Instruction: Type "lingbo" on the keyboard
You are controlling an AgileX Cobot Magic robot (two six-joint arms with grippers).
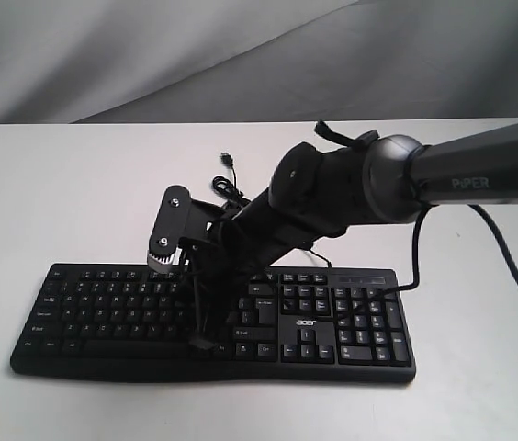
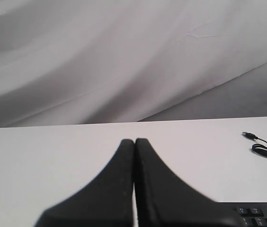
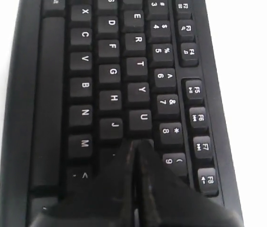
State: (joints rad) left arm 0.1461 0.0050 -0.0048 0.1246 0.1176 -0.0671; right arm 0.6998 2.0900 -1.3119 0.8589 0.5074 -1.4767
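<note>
The black keyboard (image 1: 103, 312) with white legends and an acer logo lies along the front of the white table. My right gripper (image 1: 190, 303) reaches in from the right over the middle of its letter keys. In the right wrist view the right gripper (image 3: 137, 142) is shut with nothing in it. Its tips sit just past the U key (image 3: 140, 118), between J and the 8 key, and they hide the key under them. Whether they touch it I cannot tell. My left gripper (image 2: 134, 140) is shut and empty over bare table, beside a corner of the keyboard (image 2: 261, 215).
The keyboard's thin USB cable (image 1: 227, 179) lies unplugged on the table (image 1: 57, 184) behind the keyboard, and the cable (image 2: 266, 149) also shows in the left wrist view. The right arm (image 1: 479, 175) spans the number pad side. A grey cloth (image 1: 149, 55) hangs behind.
</note>
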